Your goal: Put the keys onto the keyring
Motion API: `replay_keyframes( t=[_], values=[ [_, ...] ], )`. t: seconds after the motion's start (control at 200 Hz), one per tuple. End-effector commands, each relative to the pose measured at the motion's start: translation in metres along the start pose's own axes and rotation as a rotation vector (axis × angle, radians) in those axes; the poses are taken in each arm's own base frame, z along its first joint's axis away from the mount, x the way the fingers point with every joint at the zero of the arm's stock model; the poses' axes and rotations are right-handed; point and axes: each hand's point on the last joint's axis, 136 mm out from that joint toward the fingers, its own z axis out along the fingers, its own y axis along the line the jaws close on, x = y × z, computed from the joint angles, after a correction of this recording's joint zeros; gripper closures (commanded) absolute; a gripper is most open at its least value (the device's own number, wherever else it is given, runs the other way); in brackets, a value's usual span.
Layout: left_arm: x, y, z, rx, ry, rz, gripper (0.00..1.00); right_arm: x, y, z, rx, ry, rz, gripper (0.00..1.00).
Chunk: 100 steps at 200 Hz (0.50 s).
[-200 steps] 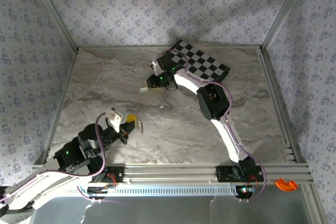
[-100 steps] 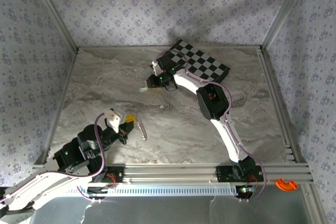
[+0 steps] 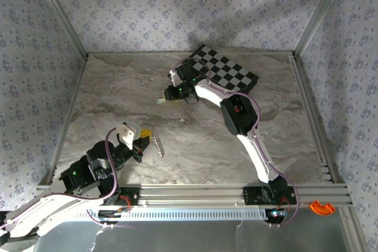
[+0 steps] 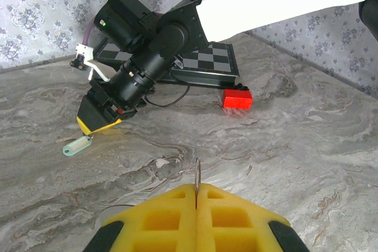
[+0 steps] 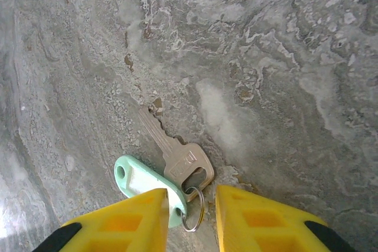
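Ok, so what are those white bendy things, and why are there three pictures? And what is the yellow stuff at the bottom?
Those are robots: a left arm and a right arm, bolted to a table. Each ends in a pincer with two yellow fingers. The big picture looks down from above. The other two come from little cameras on the wrists, so the yellow bits are each arm's own fingers. The left pincer is shut on a thin metal piece, probably the keyring. The right pincer is open, low over a silver key and a mint tag, which are joined by a small ring. A chessboard and a red block also lie on the table.
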Motion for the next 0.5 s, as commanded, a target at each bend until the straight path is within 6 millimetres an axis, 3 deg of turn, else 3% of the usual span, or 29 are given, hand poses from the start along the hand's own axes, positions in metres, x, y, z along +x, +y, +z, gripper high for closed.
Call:
replay_keyframes(
  t=[0.0, 0.495],
  values=[
    [-0.0124, 0.0015, -0.0033, -0.006, -0.05, -0.021, 1.0, 0.0356, 0.0052, 0.0119, -0.011, 0.108, 0.021, 0.74],
    [-0.0112, 0.003, -0.0022, -0.016, -0.045, -0.019, 1.0, 0.0409, 0.005, 0.0095, -0.011, 0.123, 0.021, 0.78]
  ],
)
